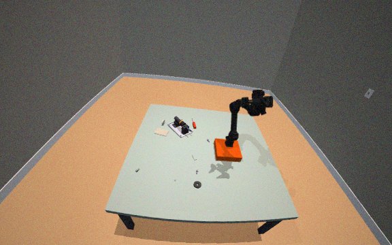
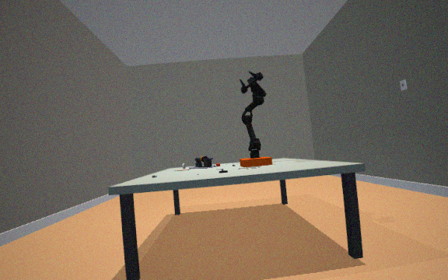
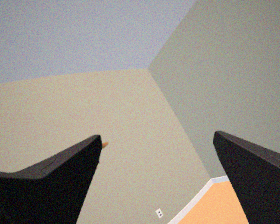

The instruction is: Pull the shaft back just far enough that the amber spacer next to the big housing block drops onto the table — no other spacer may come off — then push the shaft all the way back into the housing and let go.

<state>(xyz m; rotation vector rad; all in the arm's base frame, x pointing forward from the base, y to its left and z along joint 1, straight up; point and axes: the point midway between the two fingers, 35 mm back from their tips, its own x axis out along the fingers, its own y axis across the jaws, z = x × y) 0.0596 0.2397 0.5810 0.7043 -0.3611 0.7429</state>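
The shaft assembly stands on a white base plate (image 1: 176, 131) toward the back left of the table. A dark thick cylinder (image 1: 177, 119) is at its far end and a dark block (image 1: 184, 129) at its near end. A thin amber band, the spacer (image 1: 181, 122), shows between them. The assembly is too small to tell single spacers or how far the shaft is in. My gripper (image 2: 245, 76) (image 3: 157, 139) is open and empty, raised high above the table's right side, well away from the assembly. The wrist view shows only walls, ceiling and floor beyond the fingers.
A red-handled tool (image 1: 194, 125) lies just right of the assembly. A beige pad (image 1: 161, 132) and a small pale piece (image 1: 162, 122) lie left. A dark ring (image 1: 197, 184) (image 2: 223, 171) and small parts lie nearer the front. The arm's orange base (image 1: 228, 154) (image 2: 256, 162) stands right of centre.
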